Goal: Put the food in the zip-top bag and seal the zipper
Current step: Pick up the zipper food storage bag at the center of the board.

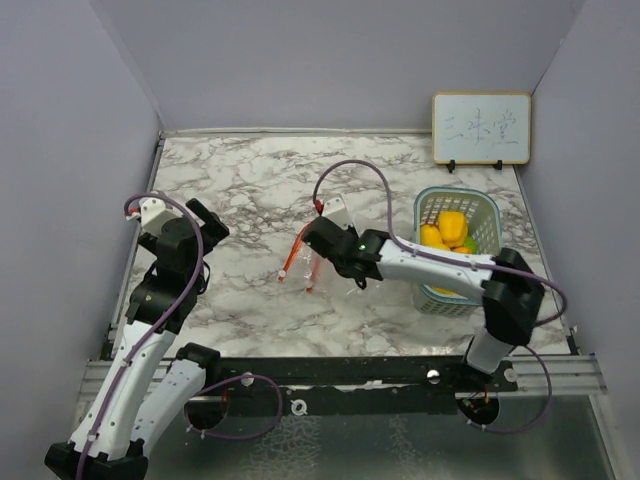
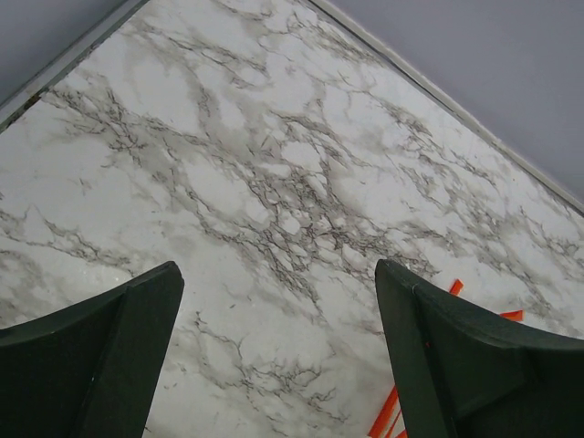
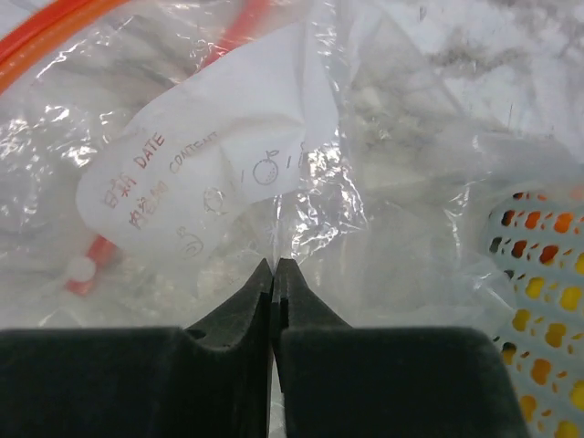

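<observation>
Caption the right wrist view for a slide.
Right gripper shut on the clear bag, white label facing the camera, basket at right.

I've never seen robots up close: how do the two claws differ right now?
The left gripper is open and empty above the marble table; the right gripper is shut, pinching the clear zip-top bag. Left sits far from the teal basket, right nearer. Both have dark fingers.
</observation>
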Controlling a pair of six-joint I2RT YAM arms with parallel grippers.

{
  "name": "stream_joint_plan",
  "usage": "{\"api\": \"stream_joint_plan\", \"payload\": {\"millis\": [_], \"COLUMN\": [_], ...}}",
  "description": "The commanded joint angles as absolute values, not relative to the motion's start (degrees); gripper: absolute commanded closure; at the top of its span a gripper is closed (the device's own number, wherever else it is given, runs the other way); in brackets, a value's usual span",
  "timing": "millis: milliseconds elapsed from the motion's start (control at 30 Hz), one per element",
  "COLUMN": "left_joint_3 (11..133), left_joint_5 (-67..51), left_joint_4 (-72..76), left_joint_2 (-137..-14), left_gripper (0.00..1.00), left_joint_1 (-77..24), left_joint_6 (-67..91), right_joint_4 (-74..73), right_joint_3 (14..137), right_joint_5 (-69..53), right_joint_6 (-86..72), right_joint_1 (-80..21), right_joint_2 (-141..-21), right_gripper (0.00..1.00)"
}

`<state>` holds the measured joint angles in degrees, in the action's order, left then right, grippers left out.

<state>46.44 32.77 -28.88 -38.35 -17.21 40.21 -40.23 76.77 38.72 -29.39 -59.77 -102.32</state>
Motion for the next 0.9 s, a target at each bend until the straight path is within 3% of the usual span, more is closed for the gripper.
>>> {"api": "stream_joint_plan", "payload": {"millis": [0,133,433,633,867], "left_joint_3": [45.0,41.8,36.6,34.0,31.3], "left_joint_5": [26.2,14.5,-11.2,-20.8,-24.0], "left_joint_4": [-25.2,-19.7,-2.6,7.1,8.6], "left_joint_2": [-36.9,-34.8,-29.9,-30.2,-31.6], "left_gripper": [0.13,0.14,0.17,0.20,0.26], "left_joint_1": [-16.9,-16.9,-16.9,-16.9,-16.9], "left_joint_6": [39.1,39.3,52.0,60.2,60.4], "right_joint_4": [-23.9,-14.0,-4.3,-2.5,-0.7], "right_joint_3": [67.8,59.6,48.5,47.2,48.0], "right_joint_5": [35.4,28.9,18.1,14.1,10.6], "right_joint_6": [-21.2,-16.5,-9.7,-9.1,-10.4], "right_joint_1": [-59.5,-59.4,-59.4,-59.4,-59.4], "right_joint_2": [-84.7,-72.1,-55.5,-52.3,-53.6], "right_gripper": [0.98,0.98,0.98,0.98,0.98]}}
